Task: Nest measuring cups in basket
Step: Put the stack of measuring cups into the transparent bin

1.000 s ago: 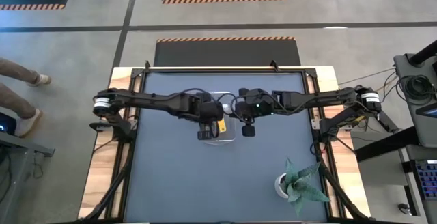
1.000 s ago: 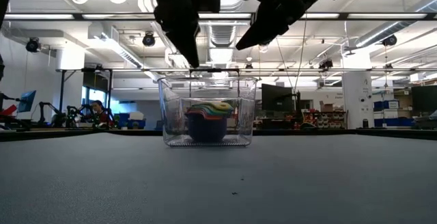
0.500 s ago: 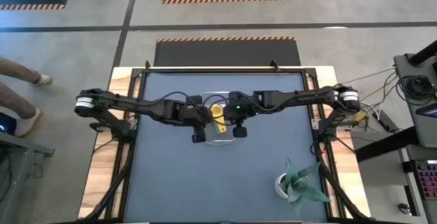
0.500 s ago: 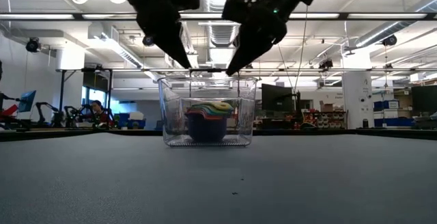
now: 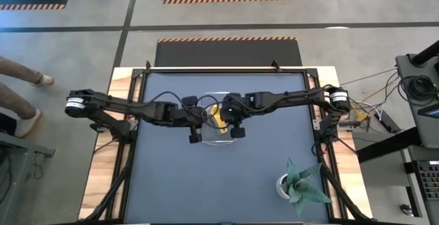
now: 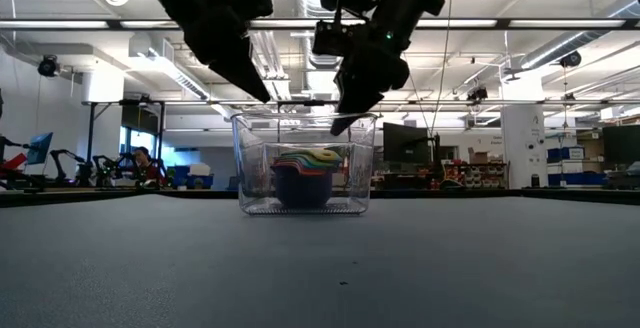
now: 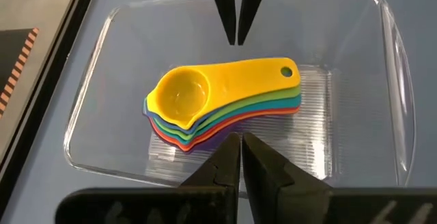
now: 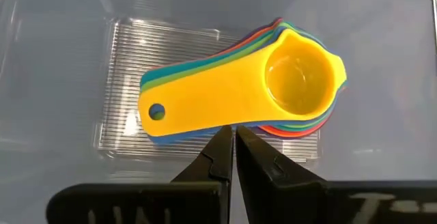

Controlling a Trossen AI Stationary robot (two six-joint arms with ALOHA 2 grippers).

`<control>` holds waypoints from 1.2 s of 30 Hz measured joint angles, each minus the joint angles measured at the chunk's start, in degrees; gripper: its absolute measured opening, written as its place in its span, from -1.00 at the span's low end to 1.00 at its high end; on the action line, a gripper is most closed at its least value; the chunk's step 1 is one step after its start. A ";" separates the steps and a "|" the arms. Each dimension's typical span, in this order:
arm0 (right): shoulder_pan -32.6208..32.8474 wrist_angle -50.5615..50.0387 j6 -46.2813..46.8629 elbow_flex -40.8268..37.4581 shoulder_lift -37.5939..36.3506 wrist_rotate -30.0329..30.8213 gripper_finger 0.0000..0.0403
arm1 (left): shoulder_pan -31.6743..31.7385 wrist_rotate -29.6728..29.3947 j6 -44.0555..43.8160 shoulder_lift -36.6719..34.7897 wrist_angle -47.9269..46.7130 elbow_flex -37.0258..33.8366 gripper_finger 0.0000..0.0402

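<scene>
The measuring cups [image 7: 218, 104] lie nested in one stack, yellow on top, on the floor of the clear basket [image 7: 109, 39] at mid-table. In the low view the stack [image 6: 305, 173] shows through the basket's wall [image 6: 250, 168]. My left gripper [image 6: 268, 100] is shut and slants down just above the basket's left rim. My right gripper [image 6: 335, 128] is shut and points steeply down at the level of the rim, over the stack's handles [image 8: 198, 108]. Both wrist views show their own fingertips closed together, left [image 7: 240, 136] and right [image 8: 229, 130], with nothing between them.
A white pot with a green plant [image 5: 293, 182] stands at the table's near right corner. A person's legs [image 5: 20, 88] show beyond the table's left side. The dark table top [image 5: 171, 184] lies bare in front of the basket [image 5: 221, 143].
Both grippers, shut throughout, have shifted slightly toward the table's left edge; the left one now slants more, and the right one points more steeply downward. The right one has sunk from well above the basket to its rim. The left one has moved only a little, toward the basket's left rim. The cups have not moved.
</scene>
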 joint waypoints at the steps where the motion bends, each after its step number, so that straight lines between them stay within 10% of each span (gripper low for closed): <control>1: 0.00 -0.06 0.24 0.00 0.06 0.00 -0.96 | 0.00 0.00 0.00 0.00 0.21 0.00 -1.00; 36: -0.11 0.30 0.12 2.95 3.32 -0.15 -0.96 | -0.02 -0.02 0.24 0.00 0.47 -0.02 -1.00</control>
